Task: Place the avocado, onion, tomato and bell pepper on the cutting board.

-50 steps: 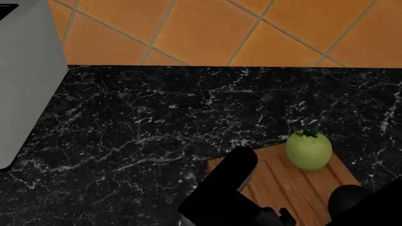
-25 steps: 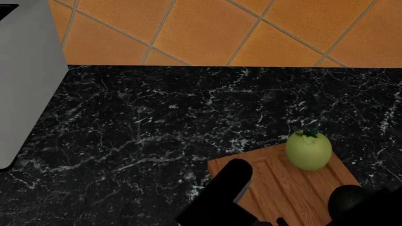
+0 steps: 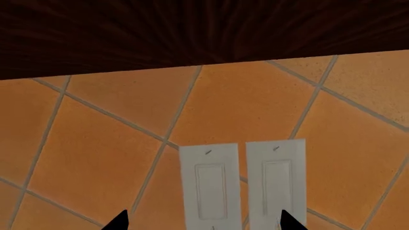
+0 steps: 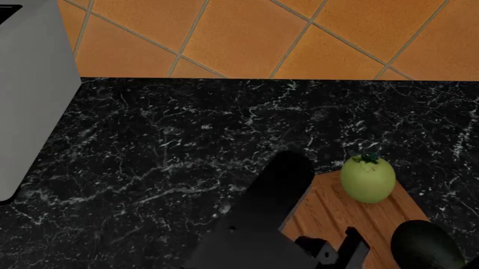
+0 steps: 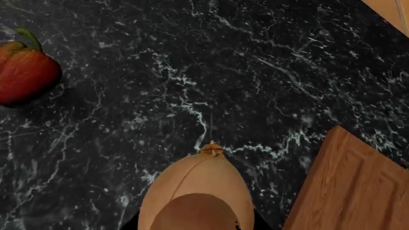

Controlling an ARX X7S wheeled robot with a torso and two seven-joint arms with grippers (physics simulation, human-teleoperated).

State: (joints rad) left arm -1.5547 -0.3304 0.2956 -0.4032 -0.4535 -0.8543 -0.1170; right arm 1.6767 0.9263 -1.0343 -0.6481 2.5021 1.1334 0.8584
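The right arm [image 4: 262,218] covers part of the cutting board [image 4: 337,210]. The avocado [image 4: 427,246], bell pepper [image 5: 26,72] and onion [image 5: 195,194] run off their frames' edges.

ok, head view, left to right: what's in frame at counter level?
Grey appliance → black robot arm → tomato on the cutting board → avocado.

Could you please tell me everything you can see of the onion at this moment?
The onion shows only in the right wrist view: a tan-yellow bulb with smooth, papery-looking skin, faint lengthwise lines and a small brownish tip pointing away from the camera. It fills the near edge of that view, over the black marble counter, just beside the cutting board. The right gripper's jaws appear to hold it.
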